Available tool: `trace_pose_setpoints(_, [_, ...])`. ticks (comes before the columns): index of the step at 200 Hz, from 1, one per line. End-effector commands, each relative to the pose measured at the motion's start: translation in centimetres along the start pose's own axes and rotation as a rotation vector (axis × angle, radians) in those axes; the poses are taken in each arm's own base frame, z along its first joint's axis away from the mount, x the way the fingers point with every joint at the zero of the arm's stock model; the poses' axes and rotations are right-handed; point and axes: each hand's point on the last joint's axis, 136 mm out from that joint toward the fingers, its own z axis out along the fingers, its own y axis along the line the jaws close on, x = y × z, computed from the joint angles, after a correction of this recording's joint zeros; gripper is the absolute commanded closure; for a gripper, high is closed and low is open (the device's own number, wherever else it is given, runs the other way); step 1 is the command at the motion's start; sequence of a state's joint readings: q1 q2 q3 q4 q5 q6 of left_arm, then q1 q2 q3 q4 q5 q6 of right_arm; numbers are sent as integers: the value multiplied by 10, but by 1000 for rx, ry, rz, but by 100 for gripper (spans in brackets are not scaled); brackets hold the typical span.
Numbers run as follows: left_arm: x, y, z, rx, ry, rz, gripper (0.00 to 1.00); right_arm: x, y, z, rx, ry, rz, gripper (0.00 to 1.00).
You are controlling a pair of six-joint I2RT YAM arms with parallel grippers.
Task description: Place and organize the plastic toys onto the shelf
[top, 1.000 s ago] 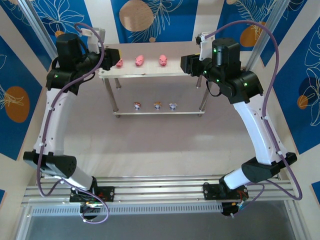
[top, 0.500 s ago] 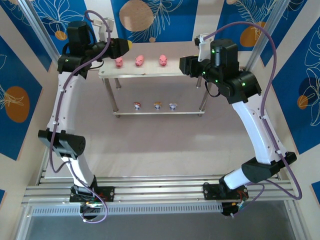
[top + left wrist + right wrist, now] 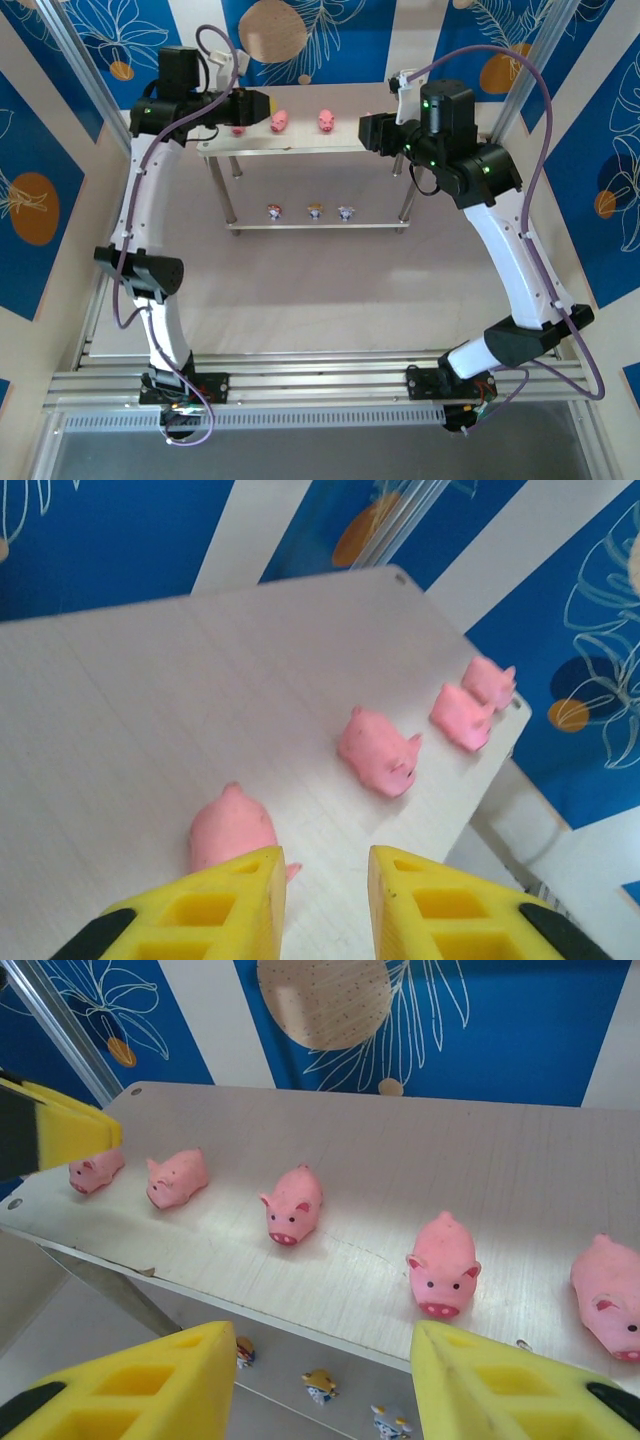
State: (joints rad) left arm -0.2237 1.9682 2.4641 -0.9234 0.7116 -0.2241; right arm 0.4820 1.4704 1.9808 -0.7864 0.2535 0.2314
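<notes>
**Base:** Top external first. What do you have?

**Me:** I see the shelf (image 3: 300,149) at 12 o'clock on the table. Two pink pigs (image 3: 279,121) stand clear on its top board. A third is partly under my left gripper (image 3: 262,104), which hangs over the board's 9 o'clock end. My right gripper (image 3: 366,132) hangs over the 3 o'clock end. Three whitish figurines (image 3: 314,211) stand in a row on the lower board (image 3: 380,218).

**Base:** Left wrist?

**Me:** The yellow fingers (image 3: 240,900) are parted a little, with nothing between them. The nearest pig (image 3: 232,827) stands just past the 9 o'clock finger; I cannot tell whether they touch. Three more pigs trail off toward 2 o'clock near the board's edge.

**Base:** Right wrist?

**Me:** Jaws about half open and empty. Five pigs line the top board (image 3: 400,1140) from 9 to 3 o'clock, all upright. The left gripper's yellow finger pokes in at 9 o'clock, just beside the end pig (image 3: 97,1171). The figurines show on the lower board at 6 o'clock.
</notes>
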Motion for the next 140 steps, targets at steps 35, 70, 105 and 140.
trace_pose_setpoints(35, [10, 7, 9, -63, 39, 41, 72, -6, 5, -14, -26, -43, 17, 50])
trace_pose_setpoints(70, [10, 12, 12, -103, 36, 61, 72, -5, 3, -16, -18, -47, 16, 50])
trace_pose_setpoints(105, [3, 1, 11, -84, 9, 93, 72, -3, 2, -12, -22, -38, 17, 50])
trace_pose_setpoints(140, [-9, -20, 6, -39, -43, 119, 71, -2, 2, -9, -22, -33, 14, 49])
